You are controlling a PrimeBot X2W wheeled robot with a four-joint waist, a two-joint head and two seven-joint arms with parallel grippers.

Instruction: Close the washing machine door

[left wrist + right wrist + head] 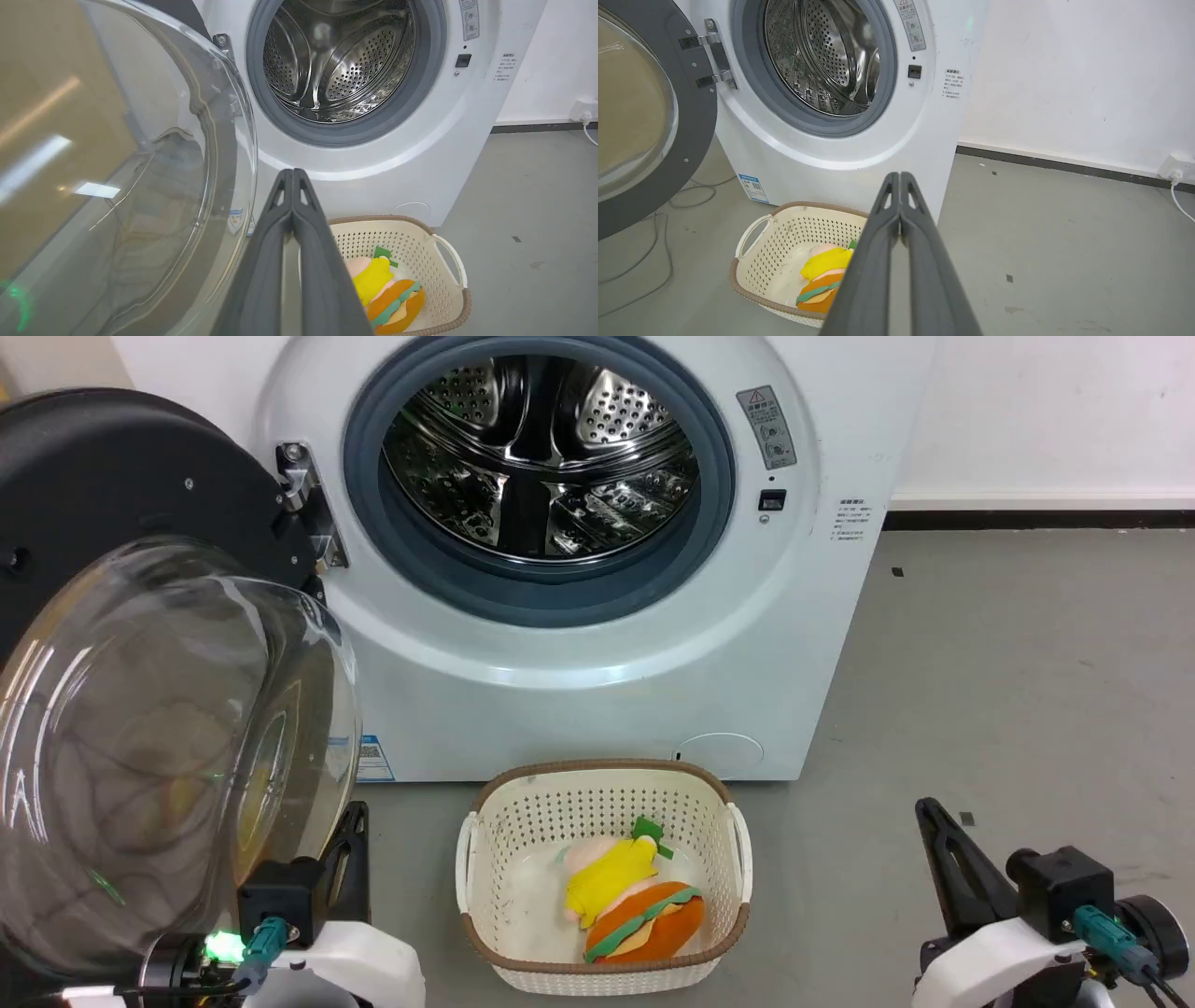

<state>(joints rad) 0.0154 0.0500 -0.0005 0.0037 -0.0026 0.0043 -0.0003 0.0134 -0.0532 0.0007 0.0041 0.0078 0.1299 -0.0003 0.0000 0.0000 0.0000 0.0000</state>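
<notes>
Both clenched empty, left gripper just beside wide-open glossy black round washing machine door, right gripper well apart.

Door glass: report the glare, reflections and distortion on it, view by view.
Head view: the door's bulging glass warps what lies behind it and carries pale curved streaks. Left wrist view: bright rectangular light reflections, a tan cast and a green glint low down. Right wrist view: tan cast, little glare.

Cream basket on grey floor; colourful plush toy lies inside.
</notes>
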